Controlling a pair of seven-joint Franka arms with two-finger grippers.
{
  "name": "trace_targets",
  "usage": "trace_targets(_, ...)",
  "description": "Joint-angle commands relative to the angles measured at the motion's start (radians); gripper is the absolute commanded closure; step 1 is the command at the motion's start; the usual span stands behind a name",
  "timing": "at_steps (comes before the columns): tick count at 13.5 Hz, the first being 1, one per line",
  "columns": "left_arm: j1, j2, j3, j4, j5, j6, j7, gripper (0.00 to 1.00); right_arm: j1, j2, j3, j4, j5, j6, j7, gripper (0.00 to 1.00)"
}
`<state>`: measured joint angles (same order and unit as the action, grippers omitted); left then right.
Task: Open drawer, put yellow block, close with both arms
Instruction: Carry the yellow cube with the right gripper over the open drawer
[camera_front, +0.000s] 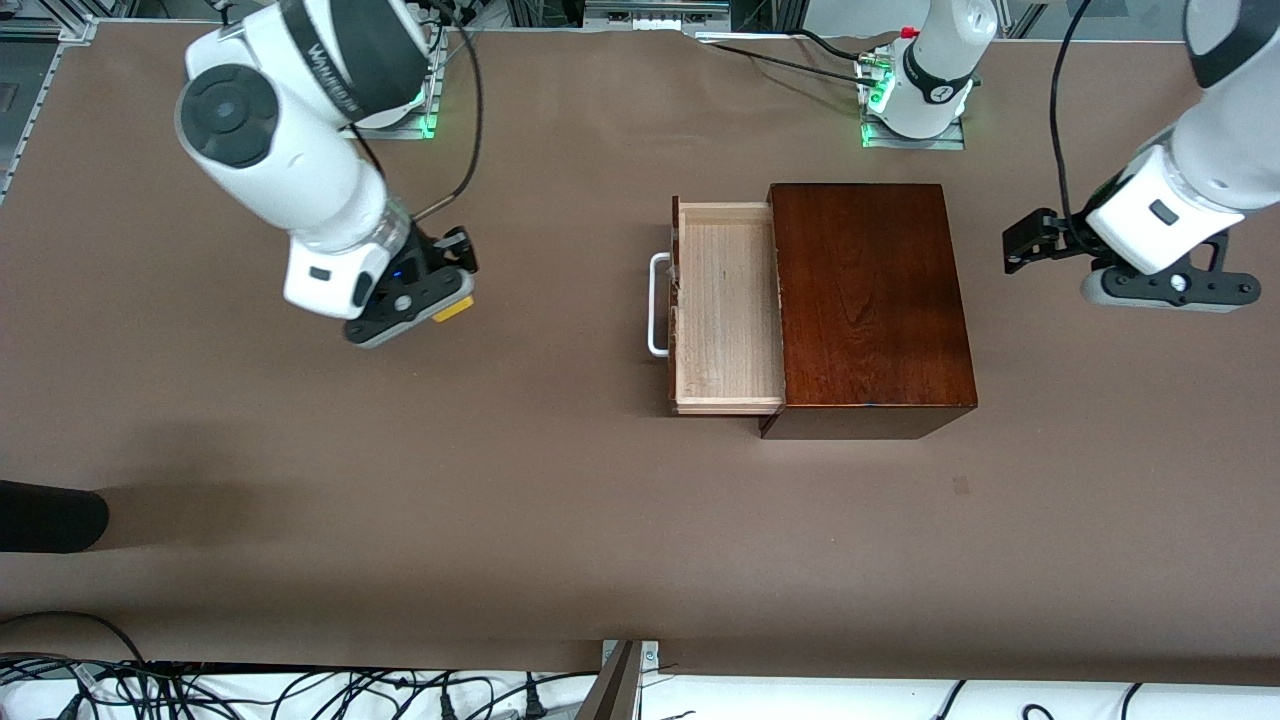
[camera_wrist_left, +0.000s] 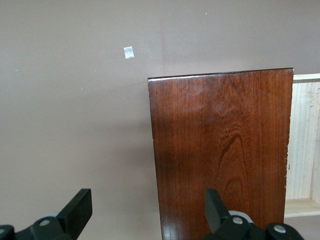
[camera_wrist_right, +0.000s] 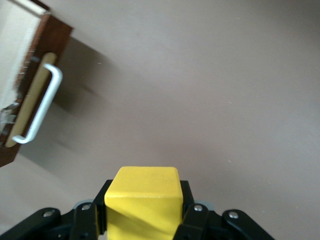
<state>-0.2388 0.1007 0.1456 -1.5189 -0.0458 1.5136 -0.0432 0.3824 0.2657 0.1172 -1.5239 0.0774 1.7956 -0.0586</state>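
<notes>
You have one glossy dark mahogany box (camera_front: 870, 295), its single pale wood drawer (camera_front: 725, 305) pulled out toward the right arm's end, and one small bright yellow cube (camera_wrist_right: 142, 202). Your right gripper (camera_front: 440, 300) is clamped on that cube, up over bare table well apart from the drawer's white handle (camera_front: 657, 305). Your left gripper (camera_wrist_left: 147, 212) waits with jaws spread wide, holding nothing, beside the box.

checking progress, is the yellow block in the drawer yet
No, the yellow block is clamped in the right end effector over bare table toward the right arm's end, and the open drawer holds nothing.
</notes>
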Motion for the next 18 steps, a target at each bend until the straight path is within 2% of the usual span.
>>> trace_targets(1,0.036,-0.024,-0.003,-0.017,-0.034,0.013,0.068,0.00,0.071,0.062,-0.001,0.092,0.005,-0.025,0.014,0.79)
trace_targets(10,0.038,0.019,-0.001,0.062,-0.017,0.010,0.052,0.00,0.294,0.276,-0.001,0.370,-0.001,0.024,0.006,0.82)
trace_targets(16,0.041,0.022,0.002,0.062,-0.016,0.013,0.052,0.00,0.389,0.345,-0.004,0.390,-0.010,0.091,0.016,0.86)
trace_targets(18,0.041,0.020,0.002,0.063,0.004,0.011,0.052,0.00,0.433,0.372,-0.008,0.392,-0.046,0.125,0.011,0.88)
